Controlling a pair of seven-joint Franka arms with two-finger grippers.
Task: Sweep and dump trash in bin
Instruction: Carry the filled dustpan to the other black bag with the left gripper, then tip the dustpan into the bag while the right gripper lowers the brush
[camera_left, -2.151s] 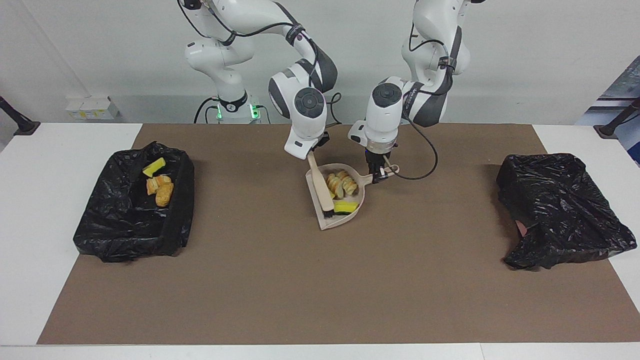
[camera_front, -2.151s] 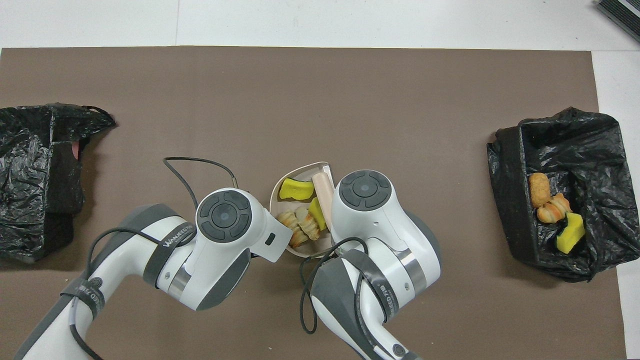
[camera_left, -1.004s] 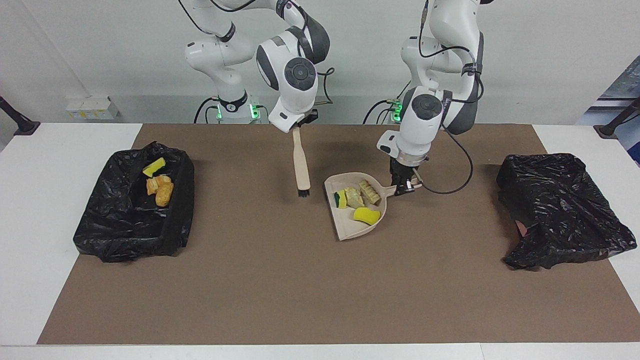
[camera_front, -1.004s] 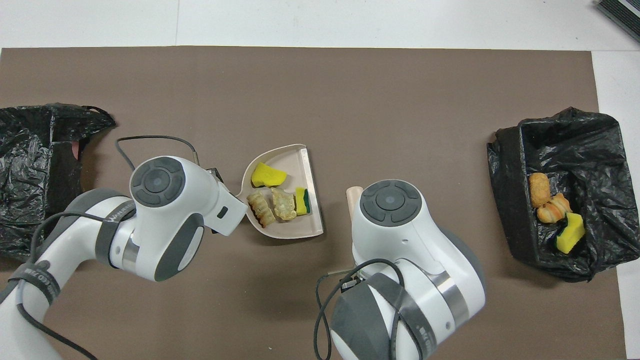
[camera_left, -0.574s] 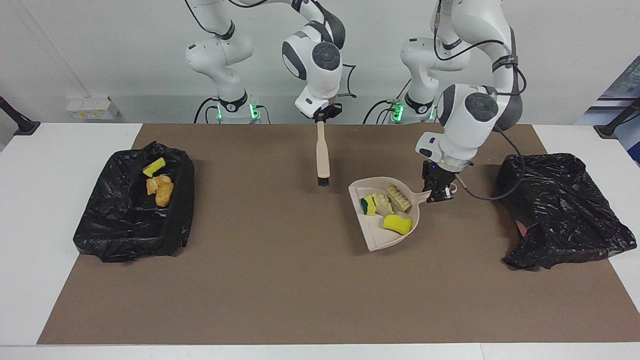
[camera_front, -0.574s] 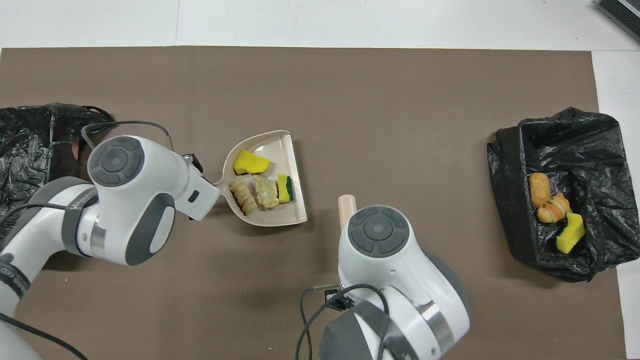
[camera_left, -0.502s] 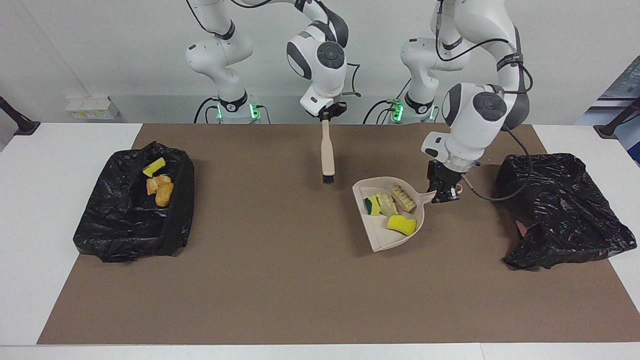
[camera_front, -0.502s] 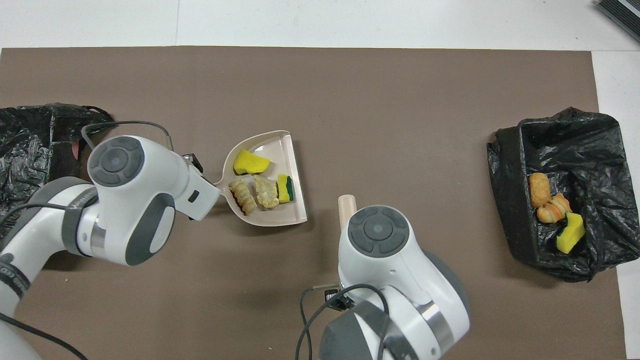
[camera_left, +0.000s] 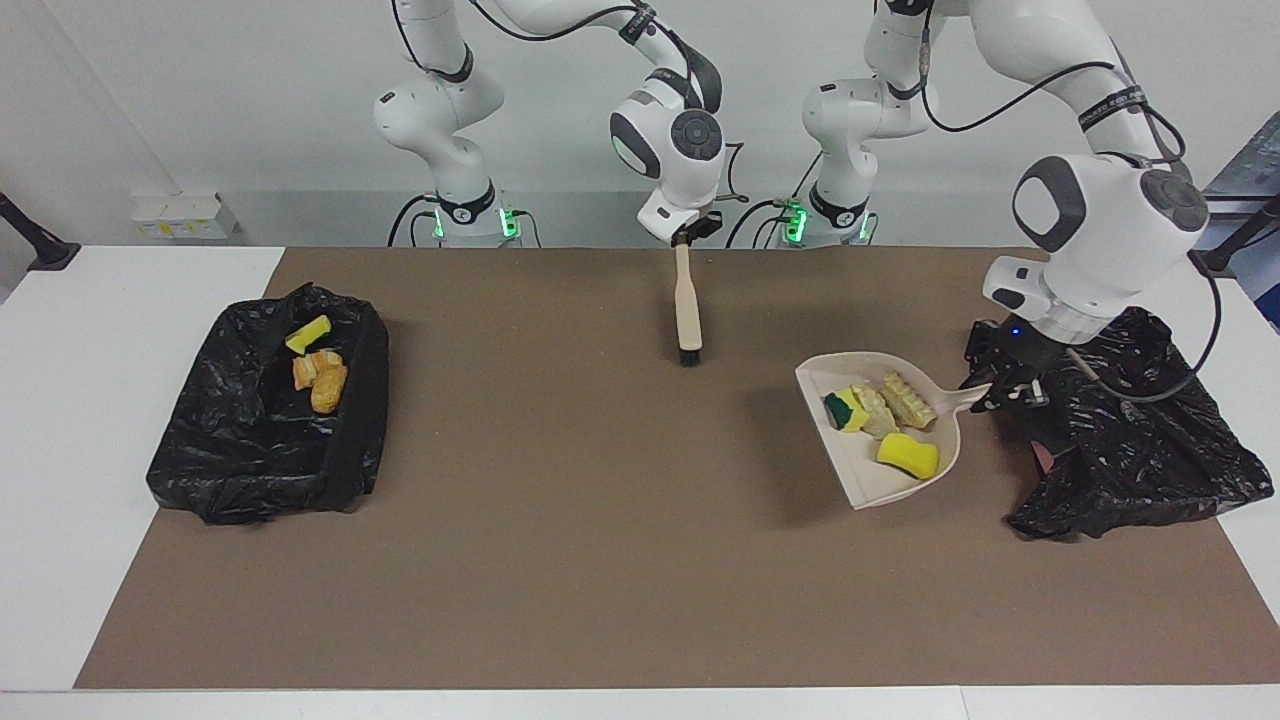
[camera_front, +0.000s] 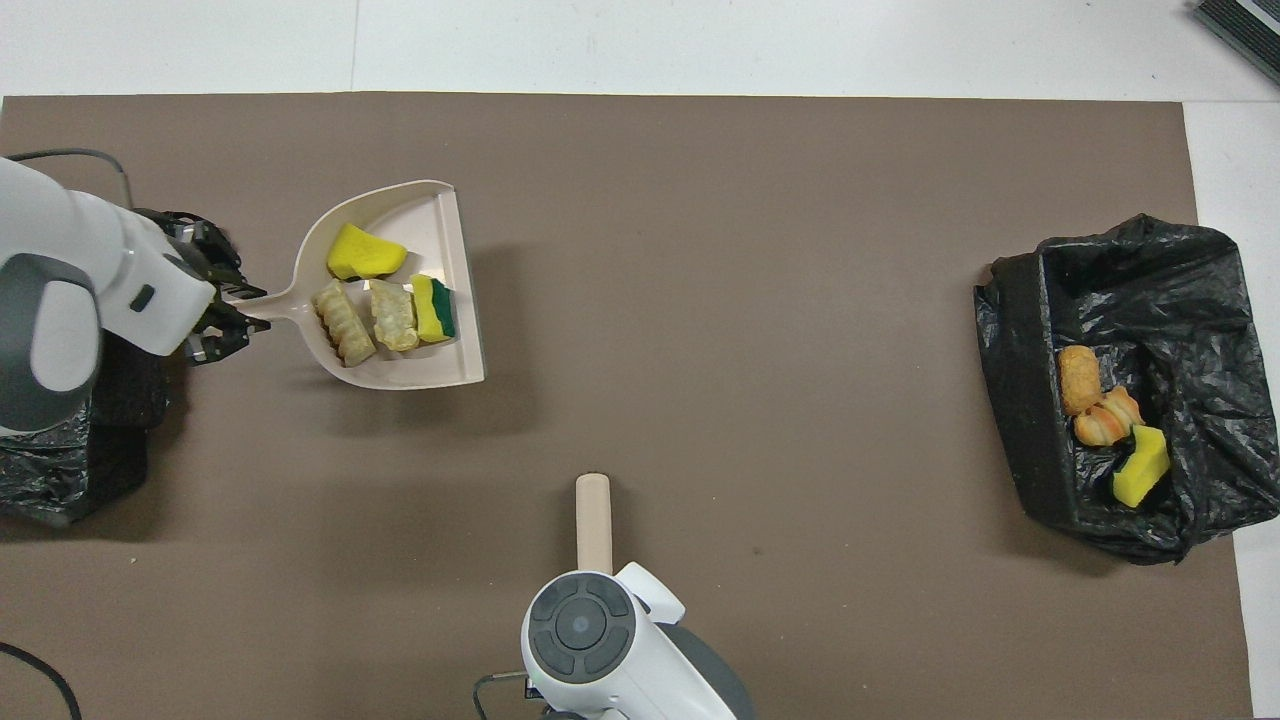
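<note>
- Left tool (camera_left: 1003, 389), clamped on the dustpan (camera_left: 870, 470) handle, has carried it and four scraps (camera_left: 880, 412) beside the bag (camera_left: 1130, 440).
- Right tool (camera_left: 686, 237), gripping the brush (camera_left: 686, 310), has pulled back toward the robots.

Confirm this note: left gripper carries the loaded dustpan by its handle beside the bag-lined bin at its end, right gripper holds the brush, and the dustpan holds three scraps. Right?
Not quite: the dustpan holds four scraps, two yellow sponge pieces and two bread-like lumps, as the overhead view shows. The rest stands: the left gripper holds its handle beside the bin, and the right gripper holds the brush.
</note>
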